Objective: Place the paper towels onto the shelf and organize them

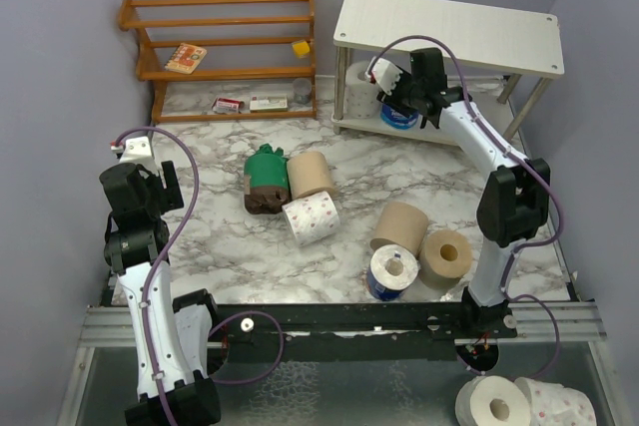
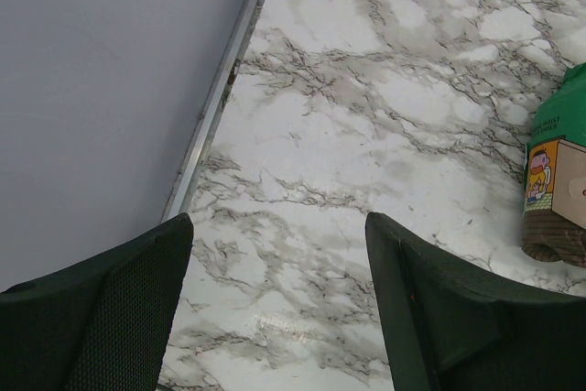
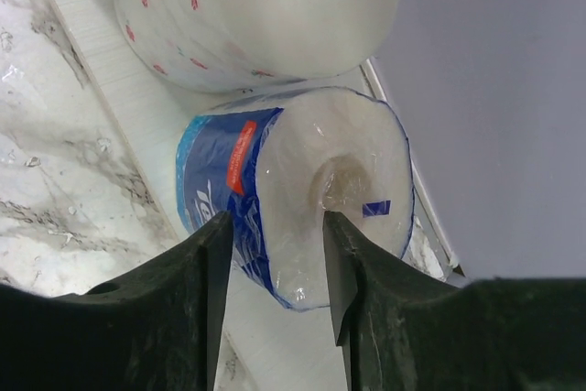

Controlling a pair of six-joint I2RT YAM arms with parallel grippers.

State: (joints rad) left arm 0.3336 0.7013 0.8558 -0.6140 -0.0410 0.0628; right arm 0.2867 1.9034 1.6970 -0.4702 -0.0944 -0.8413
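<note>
My right gripper (image 3: 275,244) has let go of the blue-wrapped roll (image 3: 352,135) and is opening, its fingers just above the roll and holding nothing. That roll stands on its end on the lower board of the white shelf (image 3: 119,125), touching the dotted white roll (image 3: 247,16) just beyond it. From above, both sit at the left end of the lower tier, and I see no roll on the top board. I judge these rolls light and soft. The paper will give under the fingers and the plastic wrap looks slick, so a bite through the core is the hold I trust. A squeeze across the full width would likely be too wide for the jaws. Nothing here looks fragile, and the worst I expect from a slip is a roll trundling off. My left gripper (image 2: 279,226) hangs open and unloaded over the marble-patterned table (image 2: 366,135), with the green pack (image 2: 563,125) off to its right. The tabletop looks smooth and glossy, so a nudged roll should slide or roll easily. The lower tier is cramped under the top board, with the grey wall close behind. The table has open room around the loose rolls mid-table, and a wooden rack (image 1: 225,47) stands at the far left.
</note>
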